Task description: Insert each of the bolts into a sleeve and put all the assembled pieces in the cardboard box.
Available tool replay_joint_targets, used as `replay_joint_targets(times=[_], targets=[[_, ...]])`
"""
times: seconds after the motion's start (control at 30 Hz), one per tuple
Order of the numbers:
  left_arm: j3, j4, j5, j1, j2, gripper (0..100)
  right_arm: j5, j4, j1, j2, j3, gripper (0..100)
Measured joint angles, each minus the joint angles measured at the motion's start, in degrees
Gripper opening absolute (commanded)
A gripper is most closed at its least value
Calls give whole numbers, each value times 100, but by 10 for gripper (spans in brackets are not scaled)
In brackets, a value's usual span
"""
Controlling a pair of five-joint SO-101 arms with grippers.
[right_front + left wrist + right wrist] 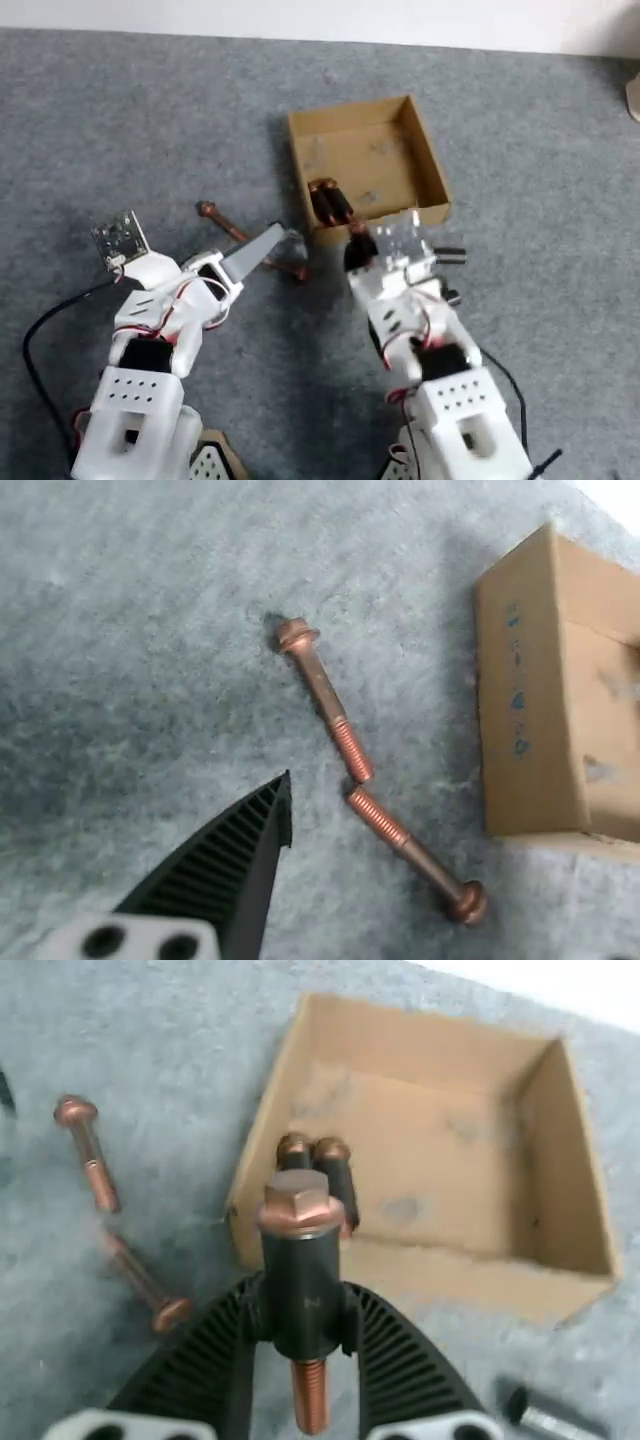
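Done: two sleeved bolts (pixel 330 202) lie in the cardboard box (pixel 400 216), at its 7 o'clock corner | In hand: third sleeved bolt (pixel 301 1260) just outside the 6 o'clock wall, right gripper (pixel 303 1305) clenched on its sleeve | Left: first bare bolt (pixel 322 692) and second bare bolt (pixel 415 848) on the carpet (pixel 120 130) at the box's 8 o'clock | left gripper (pixel 272 240) beside them, open and empty.

Grey carpeted tabletop (pixel 520 150) with loose parts

On it we see the cardboard box (pixel 370 160), open side up. Beside it a copper bolt (pixel 322 695) and a second bolt (pixel 410 845) lie flat, threaded tips nearly touching. A dark cylinder (pixel 540 1418) lies near the box.
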Motion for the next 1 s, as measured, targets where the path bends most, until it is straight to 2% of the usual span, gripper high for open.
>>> replay_joint_targets(times=[0.13, 0.3, 0.6, 0.73, 0.87, 0.93, 1.0], targets=[[79, 0, -26, -141, 0, 563, 167, 53, 149, 1187, -1029, 4], [220, 0, -501, -158, 0, 563, 193, 53, 325, 3077, -2541, 4], [220, 0, -589, -158, 0, 563, 202, 53, 334, 6119, -5415, 4], [220, 0, -615, -158, 0, 563, 202, 70, 378, 6752, -5952, 22], [220, 0, -615, -158, 0, 563, 202, 88, 404, 6954, -5960, 155], [220, 0, -615, -158, 0, 563, 202, 88, 413, 6954, -5890, 155], [220, 0, -615, -158, 0, 563, 202, 167, 413, 6945, -5873, 114]])
